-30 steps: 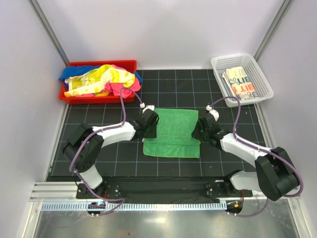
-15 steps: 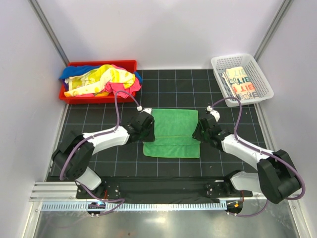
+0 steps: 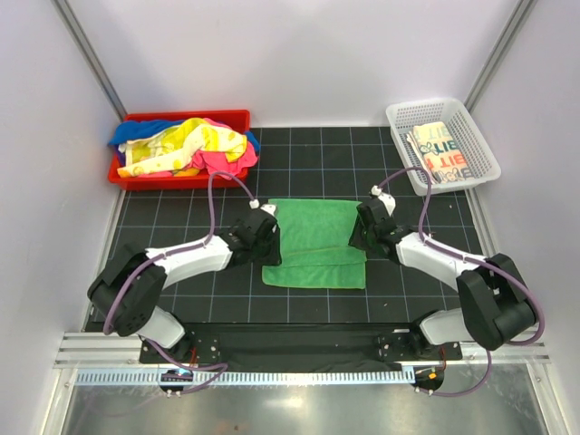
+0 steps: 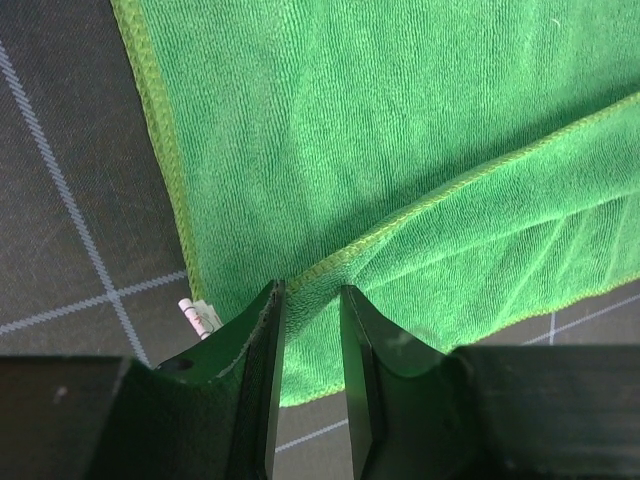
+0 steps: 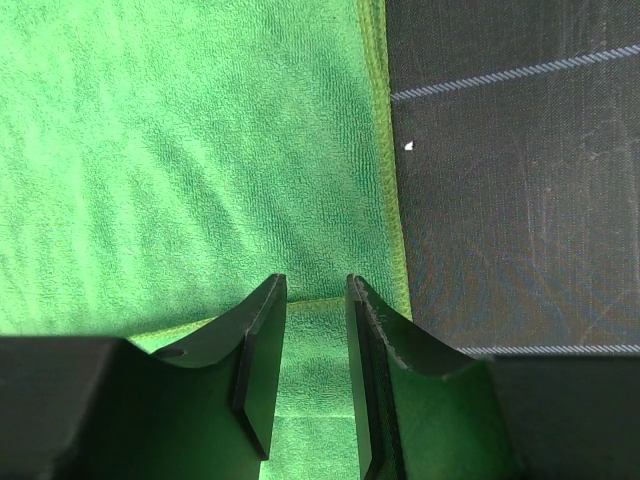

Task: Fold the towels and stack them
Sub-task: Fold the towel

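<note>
Done so far: one cream lettered towel [image 3: 439, 152] lies folded in the white basket [image 3: 430, 102] at the far right
In hand: the green towel [image 3: 313, 240], flat on the black grid mat [image 3: 181, 217] between the two arms, its near strip already turned over onto itself so a hem runs across it
Left gripper [image 4: 310, 295]: at the towel's left edge, jaws only narrowly apart, the end of the turned-over hem running into the gap; whether it pinches the cloth cannot be told
Right gripper [image 5: 315, 285]: at the towel's right edge, jaws likewise narrowly apart astride the same hem; a grip cannot be confirmed either
Step, as judged: taking both ends of the folded hem to draw it toward the near edge and finish the present fold
Left to do: finish folding the green towel and stack it, then the loose heap of yellow, pink and blue towels [image 3: 186, 145] in the red tray [image 3: 181, 116] at the far left
Progress, as judged: early, most of the towels unfolded
</note>
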